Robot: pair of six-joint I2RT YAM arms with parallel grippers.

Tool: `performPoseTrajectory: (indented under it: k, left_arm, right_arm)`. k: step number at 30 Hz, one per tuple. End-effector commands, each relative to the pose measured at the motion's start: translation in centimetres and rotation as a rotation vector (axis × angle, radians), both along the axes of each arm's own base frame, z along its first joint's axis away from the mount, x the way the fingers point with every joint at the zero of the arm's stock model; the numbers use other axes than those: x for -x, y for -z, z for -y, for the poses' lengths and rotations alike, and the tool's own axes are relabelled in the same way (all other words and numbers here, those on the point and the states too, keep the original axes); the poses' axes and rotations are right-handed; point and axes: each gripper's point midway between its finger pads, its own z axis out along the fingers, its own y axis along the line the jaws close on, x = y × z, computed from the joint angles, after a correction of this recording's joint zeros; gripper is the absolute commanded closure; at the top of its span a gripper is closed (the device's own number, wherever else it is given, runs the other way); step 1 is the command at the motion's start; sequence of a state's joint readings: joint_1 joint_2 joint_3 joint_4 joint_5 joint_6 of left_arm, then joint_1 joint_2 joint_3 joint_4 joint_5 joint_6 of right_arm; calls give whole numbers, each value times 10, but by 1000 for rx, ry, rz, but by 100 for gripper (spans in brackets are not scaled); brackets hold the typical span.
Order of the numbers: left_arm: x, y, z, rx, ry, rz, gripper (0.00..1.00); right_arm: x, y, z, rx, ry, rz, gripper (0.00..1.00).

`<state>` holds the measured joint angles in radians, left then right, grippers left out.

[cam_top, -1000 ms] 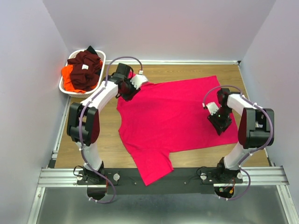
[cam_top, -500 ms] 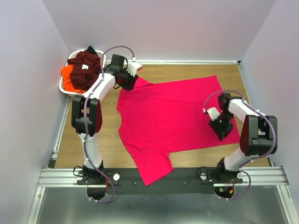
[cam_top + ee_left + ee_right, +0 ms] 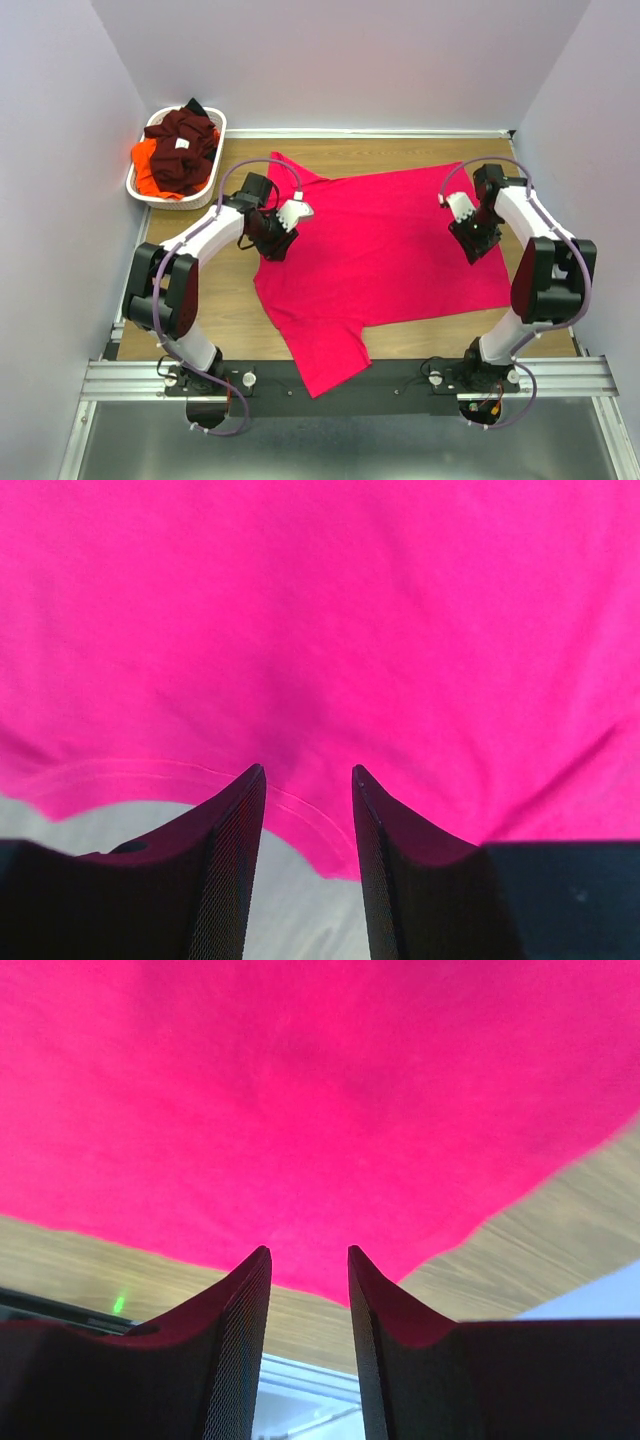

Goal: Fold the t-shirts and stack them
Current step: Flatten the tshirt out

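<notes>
A bright pinkish-red t-shirt (image 3: 390,250) lies spread flat on the wooden table, one sleeve hanging over the near edge. My left gripper (image 3: 272,238) hovers open over its left edge by the collar. In the left wrist view the curved hem of the shirt (image 3: 320,610) runs just past the open left gripper (image 3: 308,770), with nothing pinched. My right gripper (image 3: 478,243) is open over the shirt's right side. In the right wrist view the shirt's edge (image 3: 320,1090) lies beyond the right gripper (image 3: 308,1250), with bare wood underneath.
A white oval basket (image 3: 221,130) stands at the far left corner, holding a dark maroon tee (image 3: 185,135) and an orange one (image 3: 150,172). Lilac walls close in on the left, back and right. A metal rail (image 3: 350,378) runs along the near edge.
My left gripper has come back from the far sleeve near the basket to the shirt's left edge. My right gripper has moved farther away along the shirt's right side. The shirt lies as before.
</notes>
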<state>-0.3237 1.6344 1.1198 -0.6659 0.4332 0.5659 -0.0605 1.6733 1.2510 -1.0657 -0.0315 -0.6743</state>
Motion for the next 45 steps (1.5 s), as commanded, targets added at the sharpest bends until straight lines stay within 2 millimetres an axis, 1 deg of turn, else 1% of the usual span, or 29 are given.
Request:
performPoseTrajectory:
  k: [1,5,10,14,17,18,20,22,23,24,25,26,29,32,33,36,37,39,40,43,44,45]
  left_arm:
    - [17,16,-11,-45,-3,-24,52]
    - [25,35,-23,-113,-32,-57,52]
    - [33,61,-46,-239,-65,-103,53]
    - [37,78,-66,-343,-77,-133,55]
    - [37,87,-79,-390,-79,-145,58]
    - [34,88,-85,-418,-85,-137,58]
    - [24,89,-95,-442,-101,-129,58]
    - [11,86,-104,-475,-99,-107,58]
    - [8,88,-108,-483,-99,-114,58]
    - [0,87,-113,-487,-103,-112,58]
    - [-4,86,-115,-488,-103,-109,58]
    - [-9,83,-125,-523,-115,-100,59]
    - [-19,76,-129,-538,-107,-79,58]
    - [-26,71,-134,-547,-112,-74,57]
    - [-27,70,-133,-539,-114,-73,56]
    - [-29,65,-129,-517,-116,-68,54]
    - [-28,64,-128,-514,-113,-66,54]
    - [-26,64,-127,-505,-113,-73,53]
    - [-24,64,-127,-504,-112,-73,53]
    - [-19,66,-127,-498,-112,-83,53]
    - [-15,67,-128,-500,-114,-88,53]
    - [-12,68,-128,-499,-113,-91,53]
  right_arm:
    - [8,29,18,83,-10,-58,57]
    - [13,42,20,92,-8,-79,57]
    - [24,52,17,78,-7,-114,57]
    - [46,62,9,50,-1,-170,56]
    - [55,63,1,31,-12,-189,54]
    - [56,60,-1,27,-8,-180,53]
    - [59,54,-13,-38,-4,-191,51]
    - [55,45,-20,-71,16,-178,51]
    - [47,35,-25,-102,23,-156,50]
    - [43,28,-28,-113,36,-140,50]
    - [40,23,-29,-122,40,-134,50]
    - [28,14,-32,-135,46,-100,50]
    - [19,10,-28,-117,49,-89,50]
    - [18,17,-23,-94,33,-101,51]
    - [23,23,-22,-86,32,-119,52]
    - [28,31,-20,-77,24,-134,53]
    - [33,35,-20,-75,18,-144,53]
    - [38,38,-17,-59,6,-147,54]
    - [46,43,-16,-52,3,-161,54]
    - [58,52,-9,-13,-10,-178,54]
    - [68,60,-7,-5,-15,-195,54]
    - [73,64,-4,15,-19,-205,55]
